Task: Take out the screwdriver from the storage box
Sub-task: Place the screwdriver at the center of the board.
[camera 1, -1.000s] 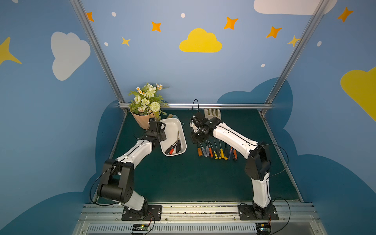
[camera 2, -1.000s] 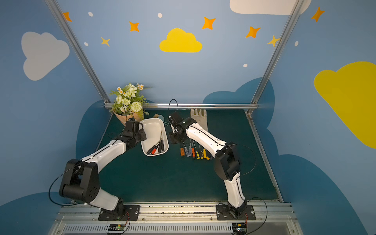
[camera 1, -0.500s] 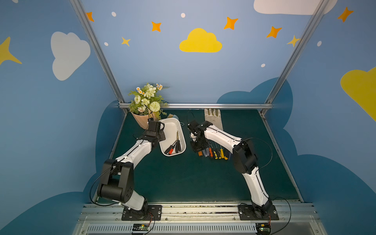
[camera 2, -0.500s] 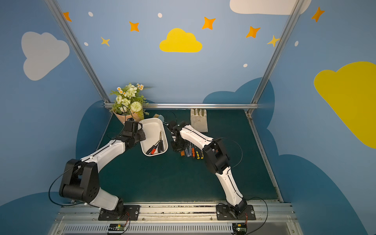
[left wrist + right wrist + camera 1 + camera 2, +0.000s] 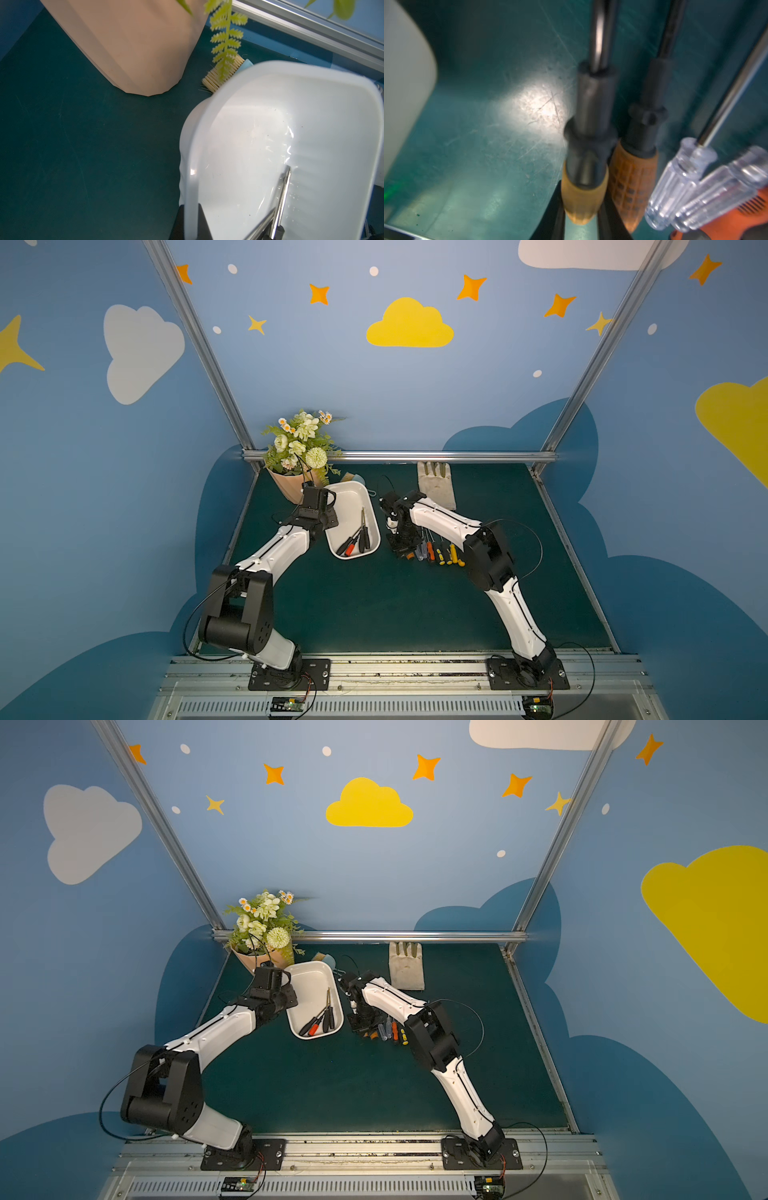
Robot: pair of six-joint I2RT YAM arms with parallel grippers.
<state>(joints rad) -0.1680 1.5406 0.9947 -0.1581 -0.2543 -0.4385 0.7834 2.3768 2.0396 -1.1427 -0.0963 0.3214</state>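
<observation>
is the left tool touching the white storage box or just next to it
Touching. The left wrist view shows the left tool shut on the storage box, with the box's rim pinched between the jaws, one on each side of the wall.

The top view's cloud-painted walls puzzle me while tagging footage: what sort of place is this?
Probably a staged robot-recording booth, not a workshop: painted walls on an aluminium frame, two arms bolted to a rail, a green mat with a flower pot and glove as props.

Orange-handled screwdriver (image 5: 584,187) beside white storage box (image 5: 352,499)
</observation>
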